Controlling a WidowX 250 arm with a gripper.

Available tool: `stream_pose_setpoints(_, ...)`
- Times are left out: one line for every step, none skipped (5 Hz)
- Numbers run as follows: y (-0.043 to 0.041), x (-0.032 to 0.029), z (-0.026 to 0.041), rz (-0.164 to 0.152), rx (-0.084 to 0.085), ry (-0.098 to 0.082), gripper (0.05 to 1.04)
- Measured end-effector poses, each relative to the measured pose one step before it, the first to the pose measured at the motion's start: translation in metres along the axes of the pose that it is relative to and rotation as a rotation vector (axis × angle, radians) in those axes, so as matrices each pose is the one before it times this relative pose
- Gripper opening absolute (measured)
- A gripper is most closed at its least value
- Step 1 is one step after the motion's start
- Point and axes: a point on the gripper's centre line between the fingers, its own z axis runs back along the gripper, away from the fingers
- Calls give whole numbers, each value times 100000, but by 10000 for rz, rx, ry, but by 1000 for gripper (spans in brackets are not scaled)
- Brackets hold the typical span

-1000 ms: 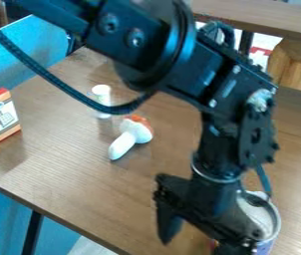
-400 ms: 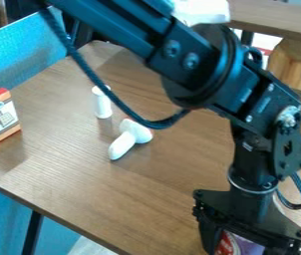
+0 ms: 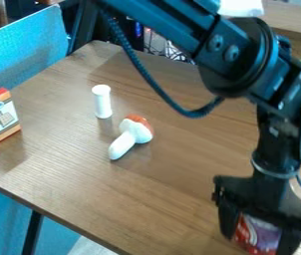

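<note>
The black gripper [image 3: 262,240] hangs low at the bottom right, its fingers on either side of a red and purple can [image 3: 257,233] and closed on it. The can's upper part is hidden behind the gripper body. Left of them, a white mushroom toy with an orange-red cap [image 3: 136,130] lies on its side on the brown table [image 3: 146,199]. Just behind the mushroom stands a slim white cylinder [image 3: 102,101]. At the far left is an upright orange and white box with a red top [image 3: 1,116].
The arm comes down from the top edge across the right side, with a loose cable [image 3: 156,84] looping below it. A blue panel [image 3: 27,55] borders the table at the upper left. A wooden ledge [image 3: 293,19] is at the top right.
The gripper first moved right and came around the can. Since then gripper and can have shifted together to the right and slightly up in the view. The cylinder and mushroom are less covered by the cable.
</note>
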Motion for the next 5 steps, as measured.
stream_pose_setpoints(1432,2057,518,557,42,-8,1001)
stream_pose_setpoints(1483,1587,70,391,74,84,1001)
stream_pose_setpoints(894,593,201,79,142,-2,1001)
stream_pose_setpoints(340,644,633,-225,265,-210,1001)
stream_pose_setpoints(921,-212,-237,-128,-200,-109,1001)
